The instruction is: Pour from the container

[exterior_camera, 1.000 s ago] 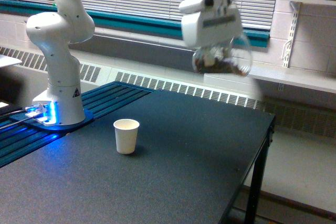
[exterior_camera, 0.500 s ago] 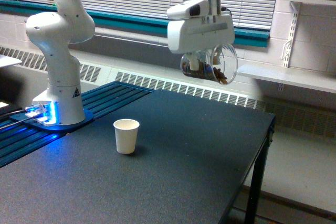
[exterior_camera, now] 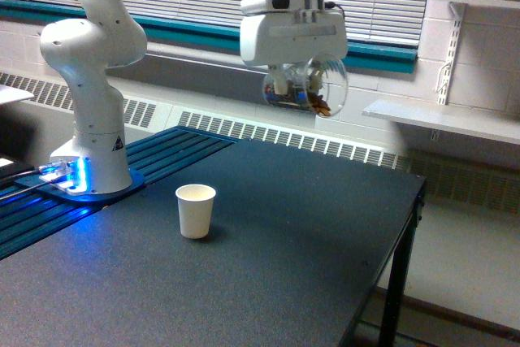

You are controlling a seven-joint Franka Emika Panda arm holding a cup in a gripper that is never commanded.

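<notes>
In the exterior view my gripper [exterior_camera: 294,80] hangs high over the far side of the black table [exterior_camera: 268,249], shut on the container [exterior_camera: 307,88]. It is a clear plastic cup lying on its side, round rim facing the view's right, with brown nuts resting along its lower wall. A small white paper cup [exterior_camera: 196,210] stands upright on the table, well below the container and to its left. The fingers are mostly hidden behind the white hand and the cup.
The arm's white base [exterior_camera: 89,132] stands at the view's left on a blue slatted surface [exterior_camera: 97,193] with a glowing blue light. The table's right edge [exterior_camera: 388,274] drops to the floor. A white shelf [exterior_camera: 443,119] juts from the right wall.
My gripper has carried the container to the view's left and slightly upward, closer to a spot above the paper cup. The paper cup has stayed put.
</notes>
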